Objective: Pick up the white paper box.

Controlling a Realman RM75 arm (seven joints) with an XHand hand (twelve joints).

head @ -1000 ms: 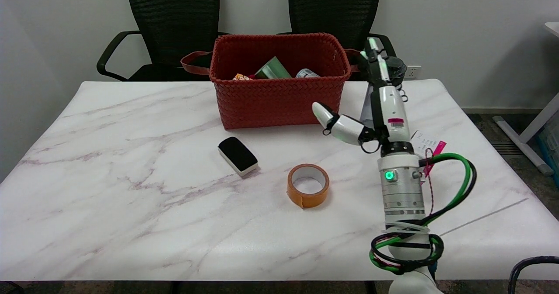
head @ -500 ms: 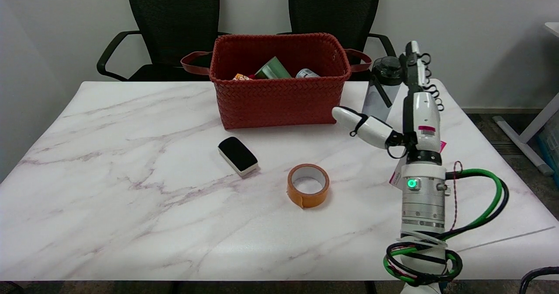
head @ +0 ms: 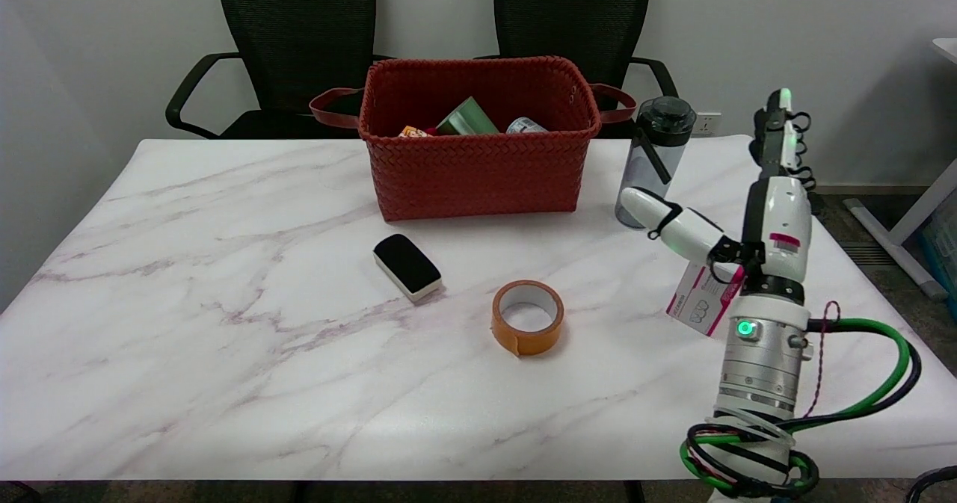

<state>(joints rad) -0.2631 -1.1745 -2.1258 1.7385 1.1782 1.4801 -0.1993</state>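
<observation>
Right now the right hand [head: 755, 211] stands upright with fingers extended and thumb splayed toward the red woven basket [head: 478, 144], holding nothing. Just behind its wrist, partly hidden, lies the white paper box with pink print [head: 697, 305] on the white marble-patterned table [head: 224, 301]. A good grasp probably means lowering the hand over the box, thumb on one long face and fingers on the other, squeezing gently since paper walls may buckle. The dark-lidded smoky plastic bottle [head: 650, 155] stands near; the orange tape roll [head: 527, 316] and black-topped eraser block [head: 407, 265] lie well apart.
</observation>
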